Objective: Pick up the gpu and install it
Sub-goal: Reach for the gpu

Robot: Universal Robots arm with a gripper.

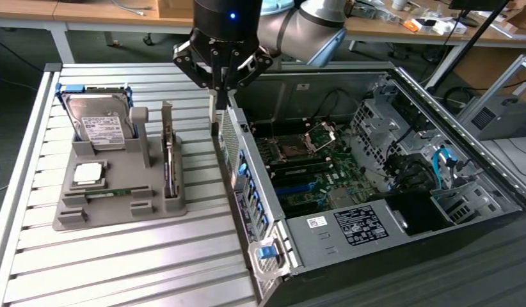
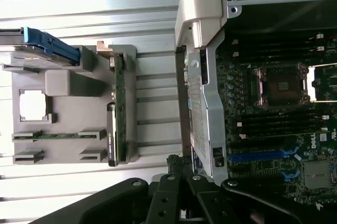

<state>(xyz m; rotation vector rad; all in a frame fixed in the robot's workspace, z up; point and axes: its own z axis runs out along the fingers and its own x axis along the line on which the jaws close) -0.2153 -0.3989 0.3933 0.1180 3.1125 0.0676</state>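
Standing on its long edge in a slot of the gray holder (image 1: 118,214), the gpu (image 1: 168,160) sits lower than the fingers and off toward the exterior view's left of them, well apart from the tips, with nothing touching it. The gripper (image 1: 219,96) hangs over the side wall of the open computer case (image 1: 239,166), its 2 fingers pressed together and pinching nothing. By its look the card is thin, stiff and light, so weight should be no trouble, but fragility may be. Its flat faces seem to carry small parts, so the safest hold is probably the bare upper edge near the middle of its length, with 1 finger on each face and a gentle squeeze. A grip near 1 end would likely let it tilt and bind in the slot. The hard drive (image 1: 99,125) stands beyond the card, farther from the fingers. In the wrist view the gpu (image 2: 120,105) shows edge-on, beside the case wall (image 2: 202,103).
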